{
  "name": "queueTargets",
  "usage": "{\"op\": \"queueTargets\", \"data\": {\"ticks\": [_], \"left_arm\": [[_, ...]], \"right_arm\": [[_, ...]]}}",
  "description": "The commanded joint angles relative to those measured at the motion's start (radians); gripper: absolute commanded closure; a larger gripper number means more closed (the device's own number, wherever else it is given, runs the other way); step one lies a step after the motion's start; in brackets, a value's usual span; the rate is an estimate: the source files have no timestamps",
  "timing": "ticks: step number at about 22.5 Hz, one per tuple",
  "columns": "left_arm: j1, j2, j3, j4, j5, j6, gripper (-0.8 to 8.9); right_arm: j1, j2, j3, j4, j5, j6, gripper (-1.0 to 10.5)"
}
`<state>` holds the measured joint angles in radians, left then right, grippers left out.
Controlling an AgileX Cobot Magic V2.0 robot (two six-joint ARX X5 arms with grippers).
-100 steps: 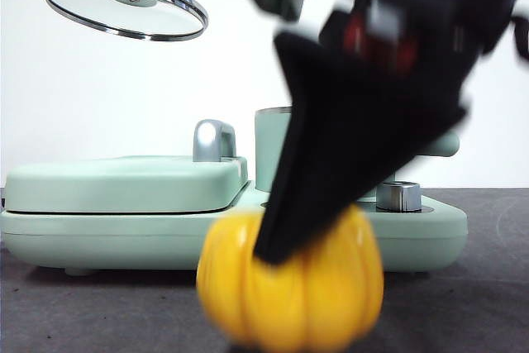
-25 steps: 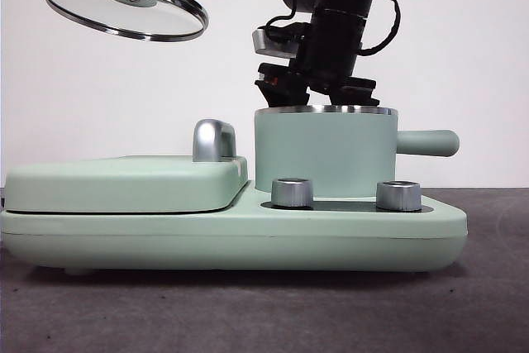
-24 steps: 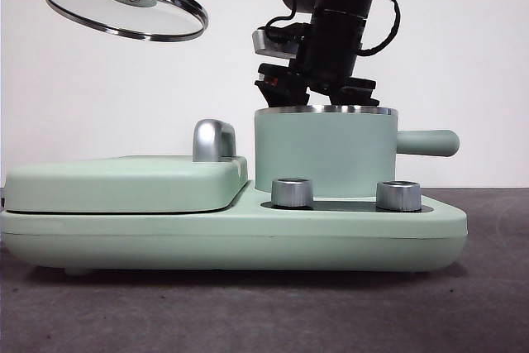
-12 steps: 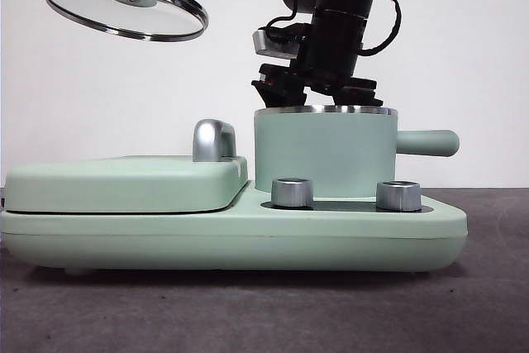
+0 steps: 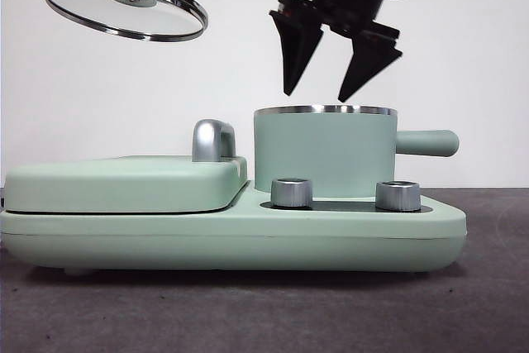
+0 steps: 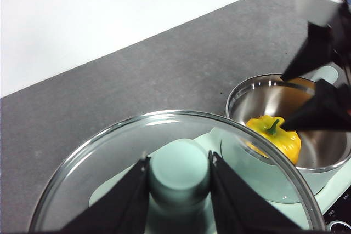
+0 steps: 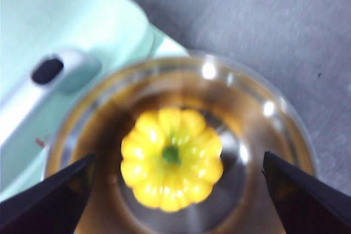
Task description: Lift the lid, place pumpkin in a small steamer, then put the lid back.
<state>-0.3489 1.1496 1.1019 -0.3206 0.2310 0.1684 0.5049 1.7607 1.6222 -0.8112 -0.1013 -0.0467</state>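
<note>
The yellow pumpkin (image 7: 171, 159) with its green stem lies inside the small mint-green steamer (image 5: 324, 155), on its steel bottom; it also shows in the left wrist view (image 6: 274, 136). My right gripper (image 5: 327, 88) hangs open and empty just above the pot's rim, and its jaws frame the pumpkin in the right wrist view (image 7: 175, 190). My left gripper (image 6: 178, 182) is shut on the mint knob of the glass lid (image 5: 124, 4), held tilted high at the upper left, away from the pot.
The steamer stands on the right of a wide mint-green grill unit (image 5: 231, 229) with a flat cover (image 5: 124, 183), a steel handle (image 5: 212, 140) and two steel dials (image 5: 292, 192). Dark grey tabletop lies in front and to the right.
My right gripper has risen out of the pot with its jaws open, leaving the pumpkin inside. The lid has stayed where it was.
</note>
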Motion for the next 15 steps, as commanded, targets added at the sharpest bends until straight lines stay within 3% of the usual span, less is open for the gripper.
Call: {"op": "queueTargets", "data": {"ticks": [1, 10, 15], "left_arm": [[-0.003, -0.005, 0.015, 0.027, 0.001, 0.002, 8.03], [-0.003, -0.001, 0.015, 0.024, 0.001, 0.002, 8.04], [-0.018, 0.008, 0.015, 0.023, 0.002, 0.002, 8.04]], "right_arm": [[0.011, -0.11, -0.144, 0.147, -0.002, 0.07, 4.9], [0.01, -0.582, -0.781, 0.474, 0.067, 0.117, 4.9], [0.01, -0.78, -0.961, 0.496, 0.116, 0.118, 4.9]]}}
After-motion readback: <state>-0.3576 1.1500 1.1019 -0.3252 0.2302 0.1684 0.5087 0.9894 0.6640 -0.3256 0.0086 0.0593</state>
